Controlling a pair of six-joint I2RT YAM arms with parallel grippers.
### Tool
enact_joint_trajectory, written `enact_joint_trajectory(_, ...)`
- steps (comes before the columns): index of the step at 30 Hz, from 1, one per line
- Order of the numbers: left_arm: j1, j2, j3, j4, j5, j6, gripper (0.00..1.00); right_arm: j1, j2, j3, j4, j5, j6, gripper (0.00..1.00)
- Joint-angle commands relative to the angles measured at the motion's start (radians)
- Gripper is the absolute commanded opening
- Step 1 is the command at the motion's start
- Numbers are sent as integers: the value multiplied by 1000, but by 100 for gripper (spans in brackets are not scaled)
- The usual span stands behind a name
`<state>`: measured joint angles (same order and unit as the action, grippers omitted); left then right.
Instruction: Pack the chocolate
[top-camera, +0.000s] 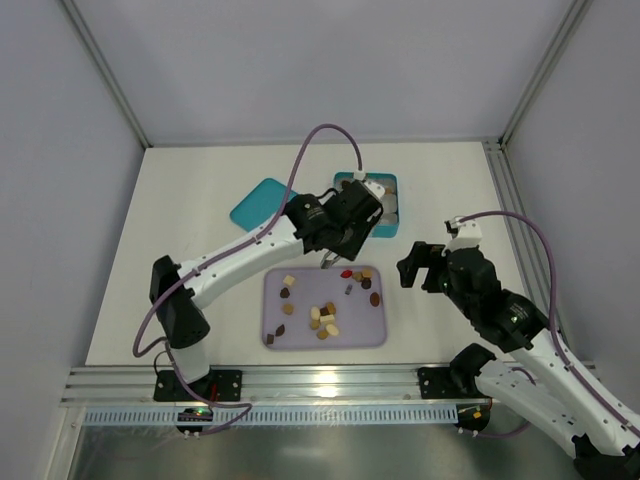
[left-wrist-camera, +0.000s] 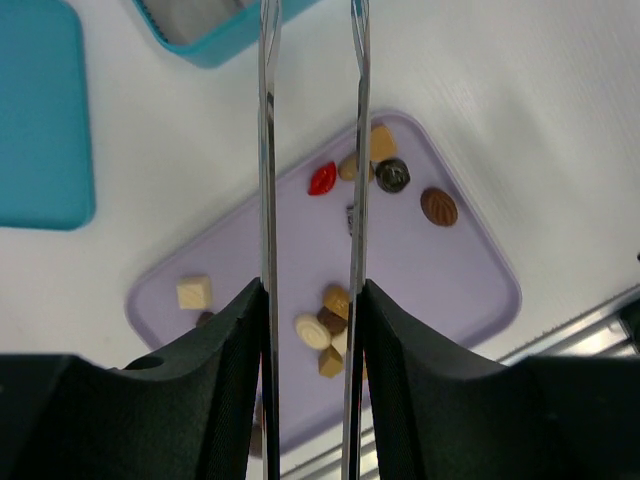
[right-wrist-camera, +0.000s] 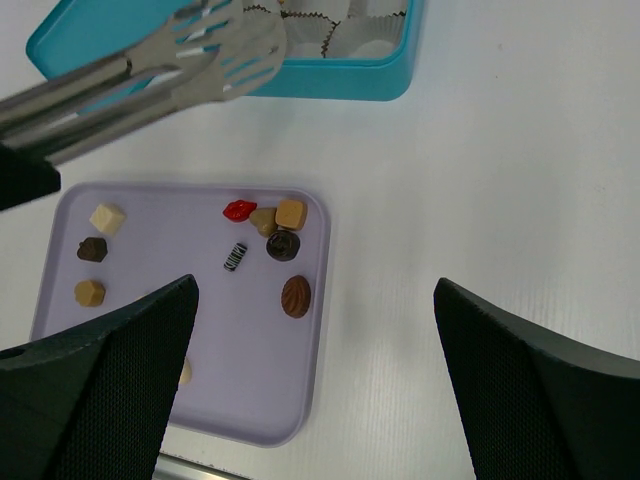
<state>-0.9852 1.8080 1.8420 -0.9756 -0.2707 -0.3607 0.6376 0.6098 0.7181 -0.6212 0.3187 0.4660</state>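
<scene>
**Op A:** What's my left gripper (left-wrist-camera: 313, 290) doing?

**Op B:** It's clamped on the tongs (left-wrist-camera: 265, 150), fingers pressing both blades. The blades stand slightly apart, and I see nothing in the tips, up by the teal box (right-wrist-camera: 330, 78).

**Op A:** Why tongs?

**Op B:** The chocolate (top-camera: 322, 318) is tiny, I judge. It lies scattered on the lilac tray (top-camera: 372, 338). My right gripper (right-wrist-camera: 315, 288) hangs spread wide and empty beside it.

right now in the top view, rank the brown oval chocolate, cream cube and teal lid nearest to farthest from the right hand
1. brown oval chocolate, tray's right edge, by the right hand
2. cream cube, tray's upper left
3. teal lid, beyond the tray, upper left
</scene>
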Motion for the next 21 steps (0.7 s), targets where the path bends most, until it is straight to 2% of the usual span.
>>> enact_joint_trajectory(1,-61,-71,-75,-8,-27,-92,41,-4,-18,23,9,22,-3,100)
enact_joint_trajectory(9,-216,-144,-204,-21,-54,-214,42,-6,-36,4,0,17,10,100)
enact_joint_trajectory(21,-309,-128,-297,17,-55,-300,43,-3,-54,3,-11,11,16,100)
